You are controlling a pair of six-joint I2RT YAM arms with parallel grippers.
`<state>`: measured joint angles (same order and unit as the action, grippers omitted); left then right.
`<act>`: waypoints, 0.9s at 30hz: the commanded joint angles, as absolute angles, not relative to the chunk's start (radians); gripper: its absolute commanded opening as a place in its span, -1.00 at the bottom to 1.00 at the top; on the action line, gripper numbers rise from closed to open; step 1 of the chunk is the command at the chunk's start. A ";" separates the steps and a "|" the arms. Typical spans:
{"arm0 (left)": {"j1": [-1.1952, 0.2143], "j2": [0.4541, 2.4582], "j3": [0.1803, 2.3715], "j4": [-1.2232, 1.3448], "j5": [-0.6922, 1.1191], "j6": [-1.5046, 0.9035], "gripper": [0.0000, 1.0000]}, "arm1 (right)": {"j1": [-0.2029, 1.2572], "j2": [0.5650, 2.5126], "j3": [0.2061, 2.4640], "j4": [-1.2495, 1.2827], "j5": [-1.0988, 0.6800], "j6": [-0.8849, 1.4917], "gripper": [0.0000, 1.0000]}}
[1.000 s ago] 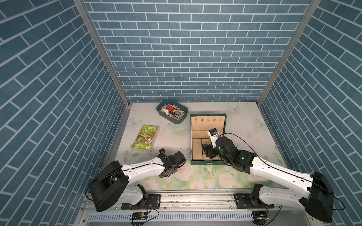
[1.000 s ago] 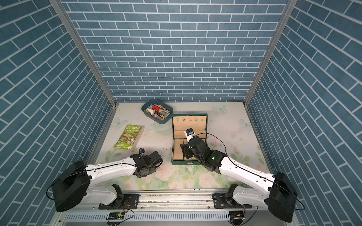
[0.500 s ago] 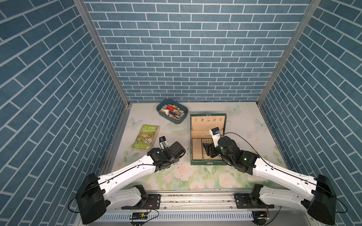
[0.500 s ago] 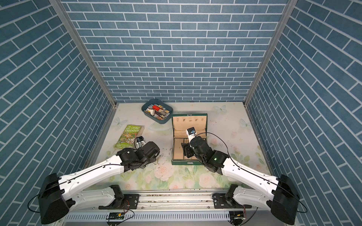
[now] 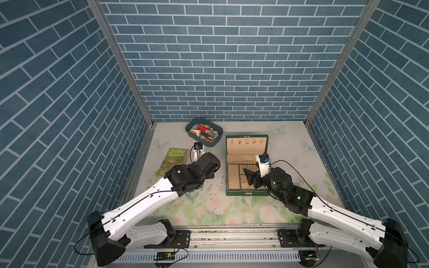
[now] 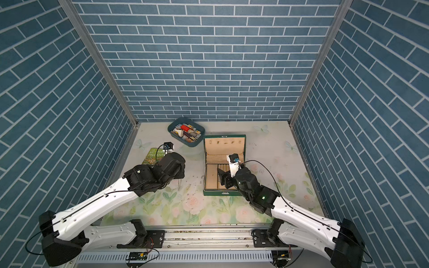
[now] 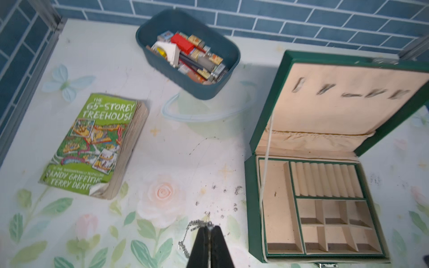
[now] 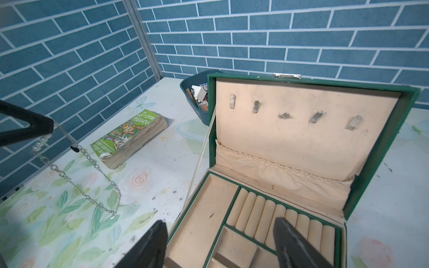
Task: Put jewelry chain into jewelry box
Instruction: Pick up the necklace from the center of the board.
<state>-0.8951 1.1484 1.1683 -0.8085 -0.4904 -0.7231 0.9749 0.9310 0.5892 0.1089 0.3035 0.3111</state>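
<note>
Chain: while it dangles above the floral mat, the jewelry chain (image 8: 79, 167) is pinched in the closed left gripper (image 7: 210, 228), left of the jewelry box (image 5: 246, 199).
Box: lid open, centre-right.
Right gripper (image 8: 220, 243): jaws apart over the box, empty.
Surface: floral tabletop (image 5: 301, 139), speckled.
Room: blue brick walls (image 5: 222, 58).

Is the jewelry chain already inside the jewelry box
No, the jewelry chain hangs from the shut left gripper over the table, beside the open jewelry box.
</note>
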 commanded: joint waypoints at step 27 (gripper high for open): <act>-0.892 1.032 1.364 -0.449 -0.097 -0.027 -1.00 | 0.993 0.916 0.364 0.778 -0.008 0.181 0.44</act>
